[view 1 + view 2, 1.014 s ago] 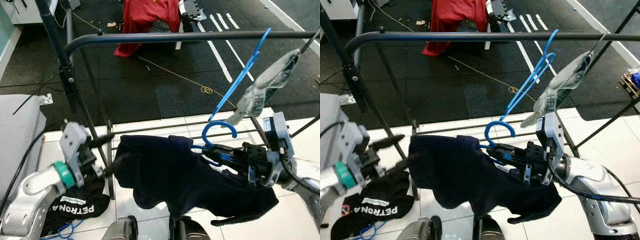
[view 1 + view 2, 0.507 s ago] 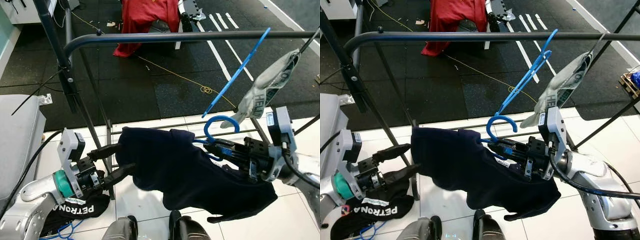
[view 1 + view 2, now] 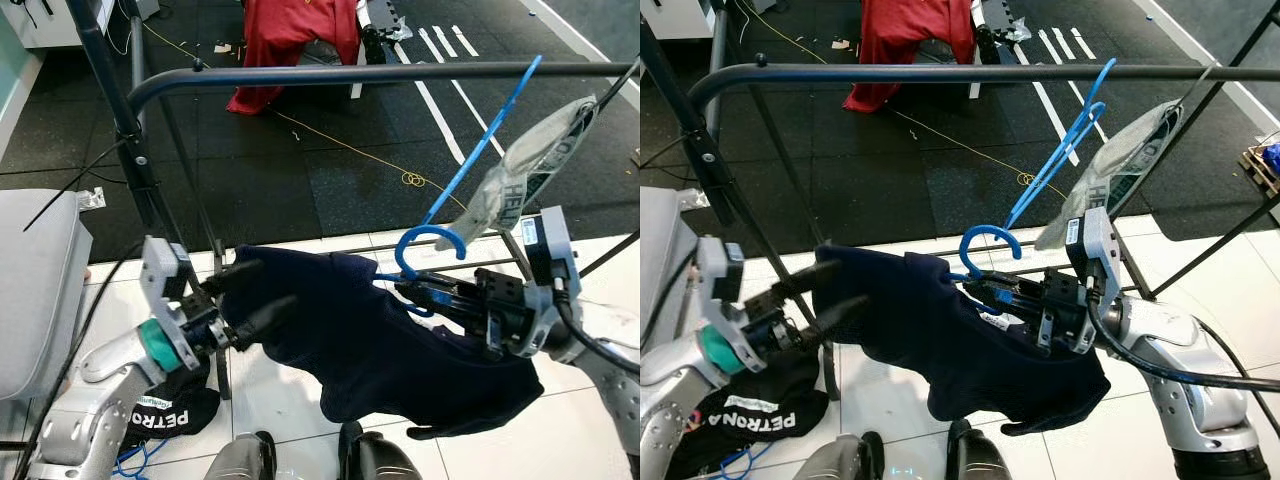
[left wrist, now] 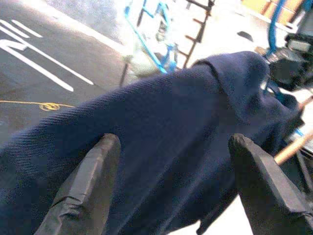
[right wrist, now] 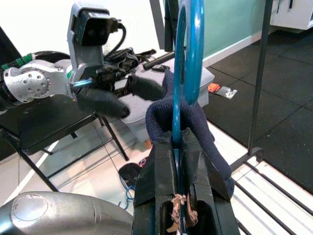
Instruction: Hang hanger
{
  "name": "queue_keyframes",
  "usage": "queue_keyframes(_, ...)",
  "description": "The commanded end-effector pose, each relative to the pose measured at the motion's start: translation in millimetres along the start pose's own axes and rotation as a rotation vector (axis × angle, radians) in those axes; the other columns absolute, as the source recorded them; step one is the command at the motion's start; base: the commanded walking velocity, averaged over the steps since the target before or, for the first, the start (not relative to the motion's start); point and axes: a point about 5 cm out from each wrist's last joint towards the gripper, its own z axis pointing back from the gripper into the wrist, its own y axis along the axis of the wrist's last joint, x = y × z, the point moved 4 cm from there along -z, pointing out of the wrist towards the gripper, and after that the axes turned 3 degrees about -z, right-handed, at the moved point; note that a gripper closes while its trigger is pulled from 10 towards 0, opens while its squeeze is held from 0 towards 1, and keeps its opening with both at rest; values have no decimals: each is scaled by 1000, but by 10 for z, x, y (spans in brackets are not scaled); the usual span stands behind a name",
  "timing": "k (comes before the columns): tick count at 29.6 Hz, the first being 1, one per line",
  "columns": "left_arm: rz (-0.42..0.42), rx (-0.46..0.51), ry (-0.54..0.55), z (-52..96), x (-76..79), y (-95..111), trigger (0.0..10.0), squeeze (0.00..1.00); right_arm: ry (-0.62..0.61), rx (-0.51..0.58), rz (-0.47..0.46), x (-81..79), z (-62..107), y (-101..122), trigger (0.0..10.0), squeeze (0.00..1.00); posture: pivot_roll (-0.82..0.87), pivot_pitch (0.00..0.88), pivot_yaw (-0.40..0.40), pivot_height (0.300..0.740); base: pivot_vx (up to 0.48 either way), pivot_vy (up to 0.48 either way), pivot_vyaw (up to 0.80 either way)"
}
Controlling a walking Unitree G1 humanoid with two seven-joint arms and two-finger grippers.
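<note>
Blue plastic, the hanger (image 3: 428, 262) sits pinched by its neck between the closed fingers of the right gripper (image 3: 425, 297), hook up — presumably so it can be lifted onto the rail (image 3: 380, 72) above and beyond it. A navy garment (image 3: 400, 345) drapes over it, sagging toward the floor. The left gripper (image 3: 255, 293), fingers spread, straddles the cloth's left end (likely steadying it). An empty blue hanger (image 3: 485, 140) already hangs on the rail to the right.
</note>
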Motion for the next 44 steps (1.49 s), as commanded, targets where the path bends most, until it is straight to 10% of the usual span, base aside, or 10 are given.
queue_keyframes(1, 11, -31, -26, 22, 57, -71, 10000, 1000, 29, 26, 11, -42, -34, 63, 10000, 0, -100, 111, 35, 740, 0, 0, 0)
queue_keyframes(7, -61, -57, 14, 28, -28, -156, 10000, 996, 42, 39, 12, -51, -59, 112, 10000, 0, -99, 111, 39, 740, 0, 0, 0)
queue_keyframes(10, -94, -51, 44, 12, -99, -170, 10000, 71, 62, 44, 3, -78, -69, 142, 10000, 0, -97, 109, 39, 740, 0, 0, 0)
queue_keyframes(11, -94, -48, 48, -2, -110, -174, 10000, 0, 68, 43, 1, -87, -74, 143, 10000, 0, -97, 109, 39, 740, 0, 0, 0)
queue_keyframes(24, -102, -14, -21, -285, -53, -179, 10000, 0, 103, 17, -4, -118, -141, 115, 10000, 0, -104, 100, 50, 740, 0, 0, 0)
queue_keyframes(25, -97, -23, -23, -272, -54, -200, 4627, 0, 98, 14, -1, -109, -138, 115, 10000, 0, -103, 100, 50, 740, 0, 0, 0)
queue_keyframes(26, -97, -23, -23, -272, -54, -200, 4627, 0, 98, 14, -1, -109, -138, 115, 10000, 0, -103, 100, 50, 740, 0, 0, 0)
queue_keyframes(27, -88, -30, -19, -253, -61, -219, 0, 0, 94, 12, 0, -104, -136, 116, 10000, 0, -103, 100, 50, 740, 0, 0, 0)
queue_keyframes(44, -79, -17, -1, -240, -98, -231, 0, 0, 95, 2, 2, -82, -125, 125, 10000, 0, -101, 100, 43, 740, 0, 0, 0)
